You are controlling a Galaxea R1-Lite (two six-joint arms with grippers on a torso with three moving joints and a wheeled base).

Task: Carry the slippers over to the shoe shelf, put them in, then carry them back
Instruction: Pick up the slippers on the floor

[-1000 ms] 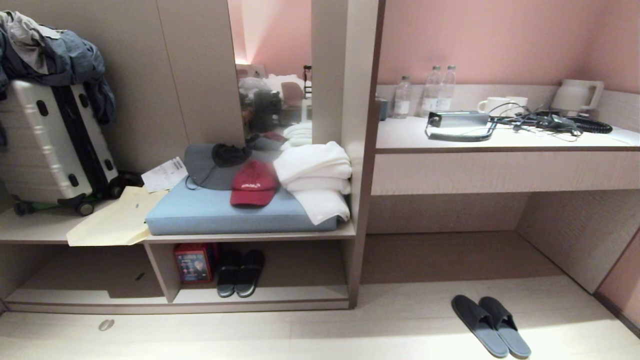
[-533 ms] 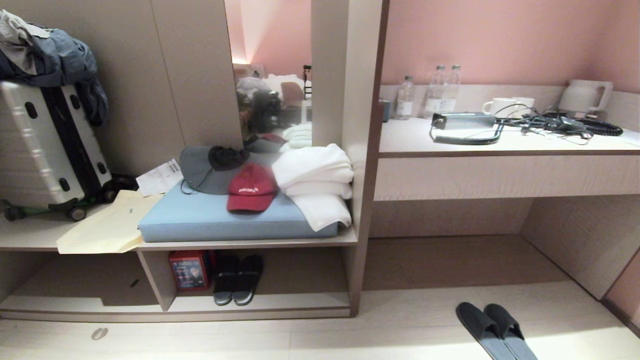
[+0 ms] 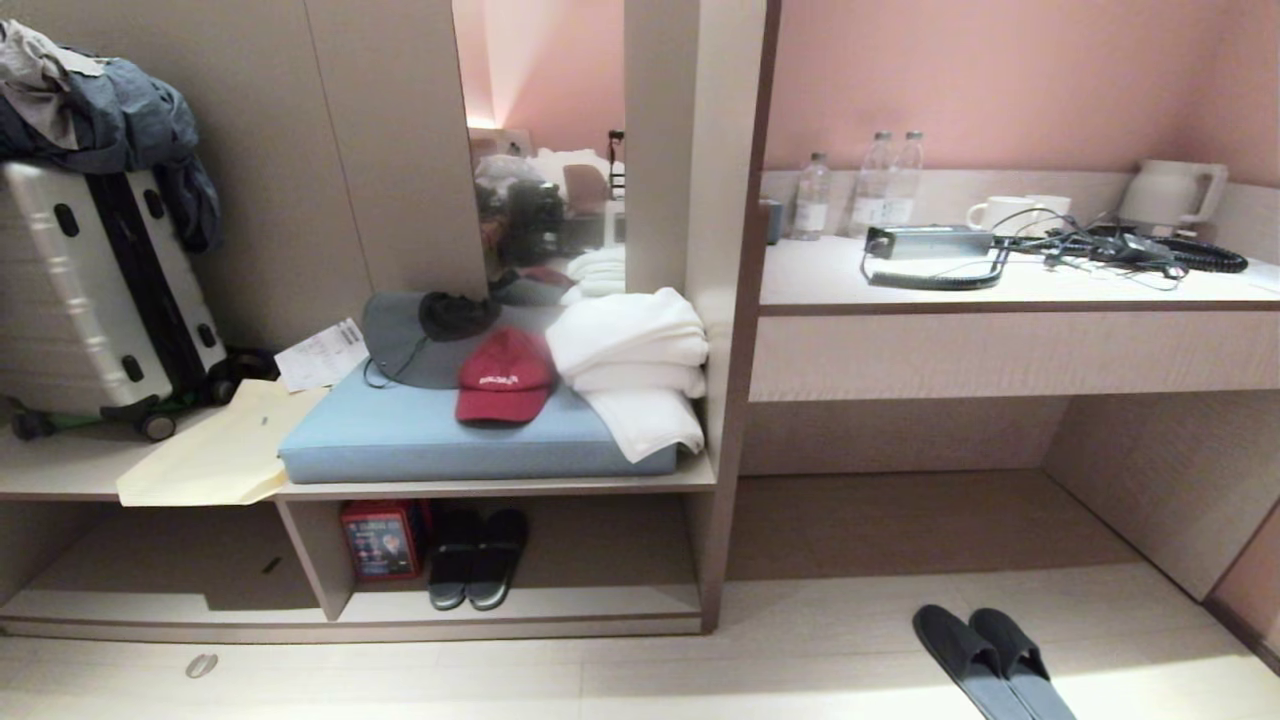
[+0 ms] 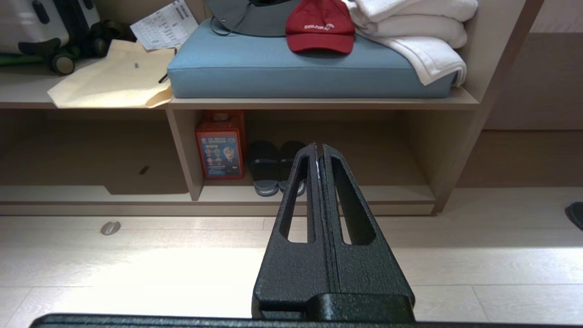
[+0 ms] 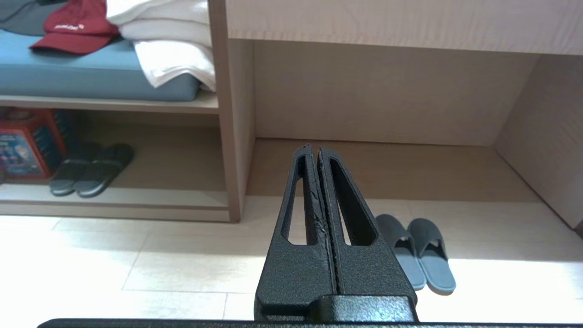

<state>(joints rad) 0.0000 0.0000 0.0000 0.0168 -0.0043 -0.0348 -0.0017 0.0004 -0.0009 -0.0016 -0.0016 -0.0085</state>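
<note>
The slippers (image 3: 955, 645) lie side by side on the pale floor at the lower right, in front of the open space under the desk, toes towards the wall. The right wrist view also has the slippers (image 5: 401, 250), just past my right gripper (image 5: 314, 148). It is shut with nothing in it. The shoe shelf (image 3: 310, 555) is the low cubby at the left, under the cushioned bench. My left gripper (image 4: 317, 146) is shut and empty, hanging above the floor and pointing at the shoe shelf (image 4: 184, 150). Neither arm shows in the head view.
Another dark pair (image 3: 478, 560) and a red box (image 3: 380, 540) stand in the shelf's right bay. The bench above holds a blue cushion (image 3: 450, 435), a red cap (image 3: 503, 375), towels (image 3: 630, 360) and a suitcase (image 3: 95, 290). The desk counter (image 3: 1000, 345) carries bottles, cups, a kettle and cables.
The whole head view has shifted a little, mostly downward in the picture, so the camera has moved. The slippers and both grippers stay as they were.
</note>
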